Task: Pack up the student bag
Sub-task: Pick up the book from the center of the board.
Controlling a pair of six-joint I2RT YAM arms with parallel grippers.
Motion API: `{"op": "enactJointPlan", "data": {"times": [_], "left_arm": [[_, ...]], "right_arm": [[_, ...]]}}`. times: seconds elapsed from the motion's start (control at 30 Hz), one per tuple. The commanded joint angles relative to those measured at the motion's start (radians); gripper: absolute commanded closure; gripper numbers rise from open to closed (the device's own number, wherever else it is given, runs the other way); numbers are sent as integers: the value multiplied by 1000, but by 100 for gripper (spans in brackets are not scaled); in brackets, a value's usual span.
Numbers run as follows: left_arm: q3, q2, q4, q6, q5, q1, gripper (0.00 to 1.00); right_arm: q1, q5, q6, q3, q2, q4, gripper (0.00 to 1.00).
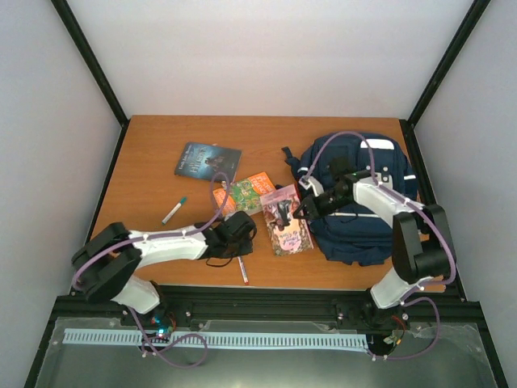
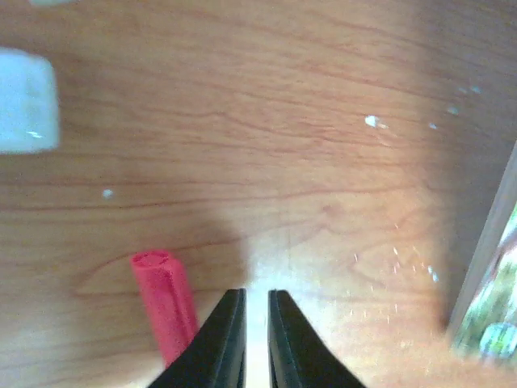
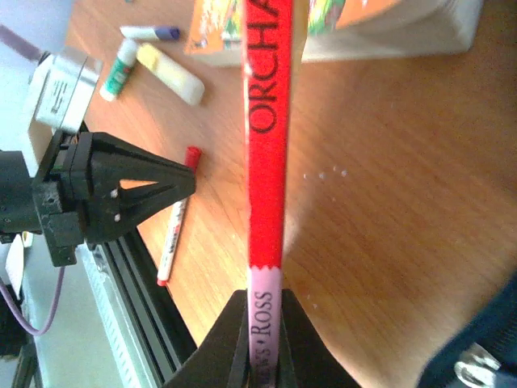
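Navy fabric with thin white stripes marks the student bag (image 1: 359, 202), which lies on the right side of the wooden desk (image 1: 153, 178) in the top view. Its lower right part is covered by the right arm and a purple cable loops over its top. From the right wrist only a dark blue corner of it shows at the lower right, cut off by the frame. The right tool (image 1: 305, 208) sits at the bag's left edge, clamped on the spine of a pink-covered book (image 1: 287, 226). In the wrist view that spine is red with the letters "ORCHA" running off the top edge, and "ROSS" is on a pink band partly hidden between the fingers. The left tool (image 1: 237, 229), lower centre of the top view, has its fingers together with only a sliver of light between them and nothing held. Its tips are low over the bare wood just beside the cap of a red pen (image 2: 166, 303), whose body is cut off by the bottom edge. A white block (image 2: 24, 101) at the upper left of the left wrist view is too blurred to name. So is the pale edge with green print at the far right. An orange book (image 1: 249, 194) lies just beside the pink one, a dark book (image 1: 208, 159) above them, and a teal-capped marker (image 1: 174, 210) lies to the left. Three small sticks (image 3: 149, 61) at the upper left of the right wrist view have unreadable labels.
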Motion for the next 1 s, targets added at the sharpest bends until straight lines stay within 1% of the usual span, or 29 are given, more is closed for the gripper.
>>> {"op": "enactJointPlan", "data": {"times": [0.0,0.03,0.07,0.1,0.17,0.23,0.33,0.47,0.6,0.7,0.87,0.97], "left_arm": [[-6,-167,-92,108,-68,-4,76],[-18,-210,-78,142,-67,-4,58],[-28,-254,-56,175,-61,-5,37],[-37,-295,-17,221,-45,-4,27],[-55,-372,57,305,17,-4,18],[-62,-435,129,376,103,-5,12],[-42,-462,183,442,173,-5,8],[-23,-462,256,506,252,-5,6],[-53,-460,393,551,376,-5,7],[-61,-449,482,570,466,-5,9],[-21,-414,485,593,476,-5,15],[1,-391,478,598,480,-4,15]], "right_arm": [[-95,-95,-85,46,-107,-50,97],[-118,-121,-101,45,-126,-58,97],[-142,-137,-121,45,-148,-70,97],[-153,-145,-151,45,-168,-86,97],[-172,-160,-196,46,-213,-120,97],[-185,-206,-245,44,-265,-157,97],[-187,-255,-317,48,-339,-223,97],[-187,-337,-371,45,-411,-279,97],[-187,-410,-425,41,-435,-336,97],[-187,-437,-446,43,-438,-357,97],[-187,-481,-505,57,-443,-412,97],[-187,-497,-527,60,-456,-429,97]]}}
